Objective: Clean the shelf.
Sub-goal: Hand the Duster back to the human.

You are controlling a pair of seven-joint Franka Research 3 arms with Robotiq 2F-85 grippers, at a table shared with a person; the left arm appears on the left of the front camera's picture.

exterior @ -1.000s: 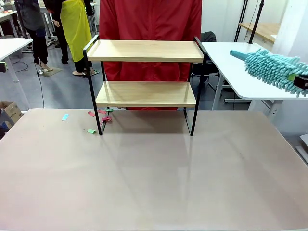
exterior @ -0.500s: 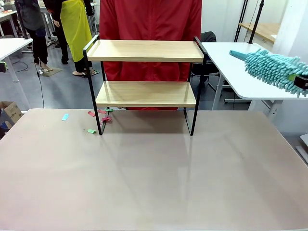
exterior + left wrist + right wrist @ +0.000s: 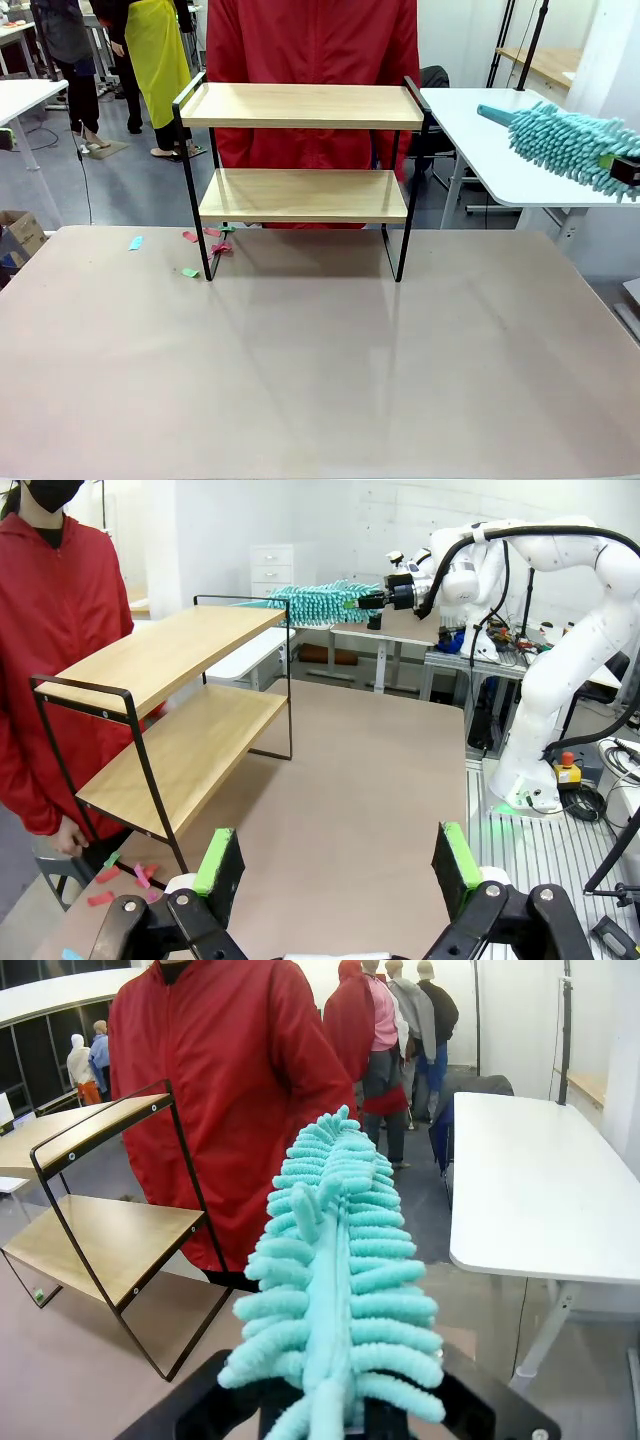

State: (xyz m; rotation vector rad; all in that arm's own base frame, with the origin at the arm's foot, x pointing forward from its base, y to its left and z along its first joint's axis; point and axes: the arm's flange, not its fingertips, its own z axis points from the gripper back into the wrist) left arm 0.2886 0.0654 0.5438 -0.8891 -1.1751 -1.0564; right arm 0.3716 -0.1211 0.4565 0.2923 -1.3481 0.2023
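The shelf (image 3: 300, 195), two light wooden boards in a black frame, stands at the far middle of the table; both boards look bare. It also appears in the left wrist view (image 3: 170, 660) and the right wrist view (image 3: 100, 1230). My right gripper (image 3: 625, 170) is high at the right edge, shut on a turquoise fluffy duster (image 3: 570, 145) that points left, off to the right of the shelf's top board. The duster (image 3: 330, 1280) hides the right fingers. My left gripper (image 3: 335, 855) stands open and holds nothing, high over the table, well short of the shelf.
A person in a red jacket (image 3: 310, 40) stands right behind the shelf. Small coloured paper scraps (image 3: 205, 240) lie on the table by the shelf's left foot. A white side table (image 3: 480, 140) is at the right, under the duster.
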